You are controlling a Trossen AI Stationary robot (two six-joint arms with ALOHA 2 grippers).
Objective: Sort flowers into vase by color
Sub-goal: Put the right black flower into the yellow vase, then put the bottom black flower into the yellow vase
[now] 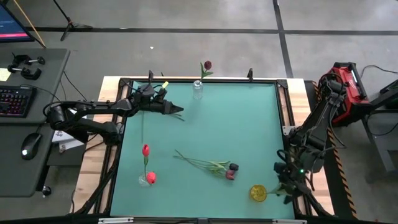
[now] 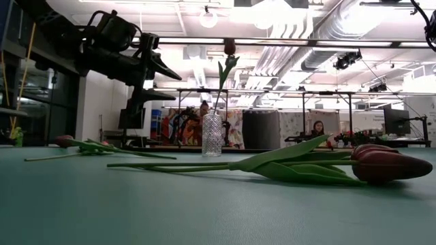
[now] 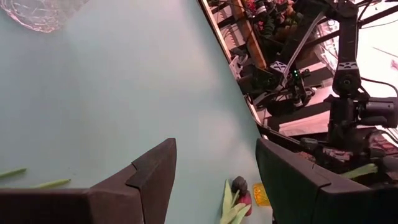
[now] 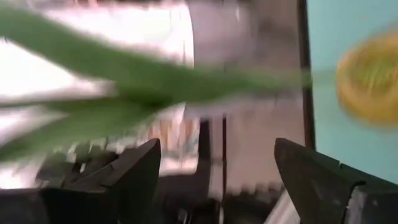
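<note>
A clear vase (image 1: 198,91) stands at the table's far edge with one dark maroon flower (image 1: 207,65) upright in it; the low view shows both (image 2: 212,135). A second vase (image 1: 147,180) at the near left holds red-pink flowers (image 1: 145,150). Several flowers (image 1: 211,165) with dark heads lie flat at mid-table. A yellow round thing (image 1: 258,193) lies near the right front, a green stem (image 1: 277,188) running from it toward my right gripper (image 1: 285,183). That gripper is open; the stem (image 4: 143,78) crosses beyond its fingers. My left gripper (image 1: 177,111) hangs open above the far left.
Black rails frame the green table top (image 1: 249,124). The loose flowers' leaves and stems (image 2: 272,163) spread across the middle. A desk with a keyboard (image 1: 15,99) stands left of the table, red equipment (image 1: 348,87) to the right. People show in the room behind.
</note>
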